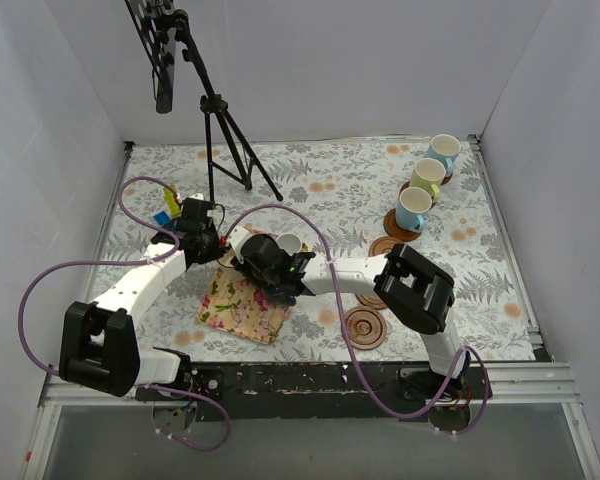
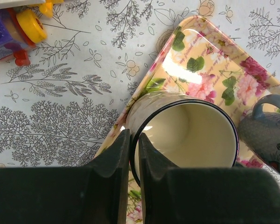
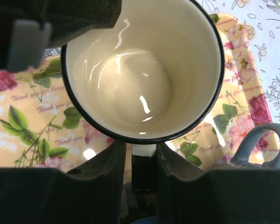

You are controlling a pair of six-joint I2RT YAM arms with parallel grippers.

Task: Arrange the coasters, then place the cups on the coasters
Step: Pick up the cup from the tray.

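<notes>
The coasters (image 1: 365, 327) run in a line down the right side. The three far ones each carry one of the cups (image 1: 427, 178), and the nearer ones lie bare, so I'd call the job about half done. Left of centre, the cream cup (image 2: 186, 135) hangs over the floral tray (image 2: 210, 60), with the left gripper (image 2: 134, 140) pinched tight on its rim. The right gripper (image 3: 142, 149) straddles the handle, jaws narrow; I cannot tell whether they bite. A grey-blue cup (image 2: 266, 130) waits on the tray.

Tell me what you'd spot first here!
One cream ceramic mug with a dark rim, over the rectangular floral tray, is held twice: the left gripper pinches its rim, the right gripper clasps its handle. At the far right, three blue and green mugs sit on round brown wooden coasters.
</notes>
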